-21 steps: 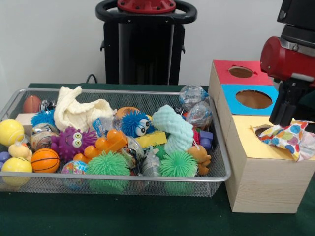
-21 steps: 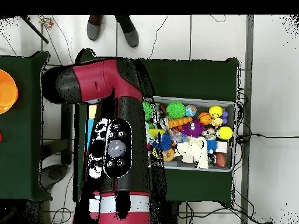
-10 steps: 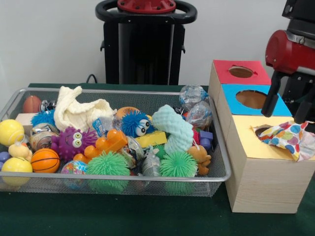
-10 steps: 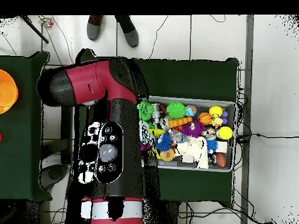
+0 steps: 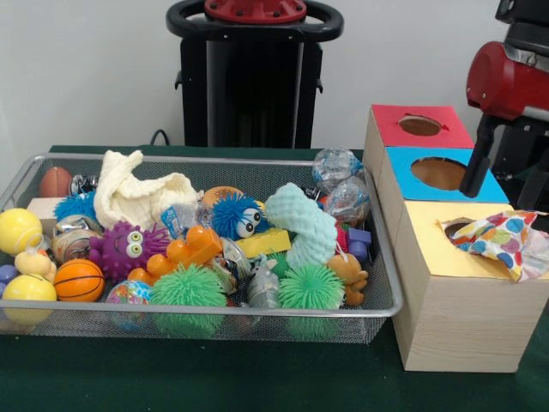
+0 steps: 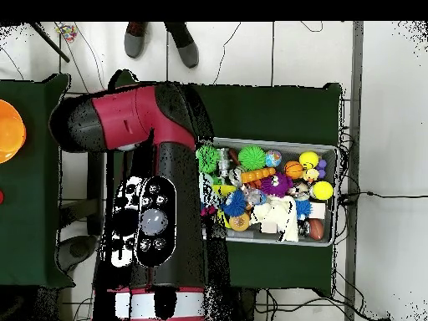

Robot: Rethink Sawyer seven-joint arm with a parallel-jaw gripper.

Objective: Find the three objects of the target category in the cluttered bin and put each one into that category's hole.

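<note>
So the polka-dot cloth (image 5: 502, 240) is draped over the yellow box top (image 5: 433, 249), half covering that hole, prob because it's the cloth slot and the cloth just hasn't dropped thru yet. Arm (image 5: 506, 112) sits above and behind it on the right; the jaws are open, they're in frame. Blue hole (image 5: 442, 173) and red hole (image 5: 419, 125) are clear. Wire bin (image 5: 206, 319) on the green counter (image 5: 214, 378) is packed: white knit cloth (image 5: 137, 196) at the back, w/ spiky balls, an orange ball (image 5: 78, 280) etc crowding around it.
</note>
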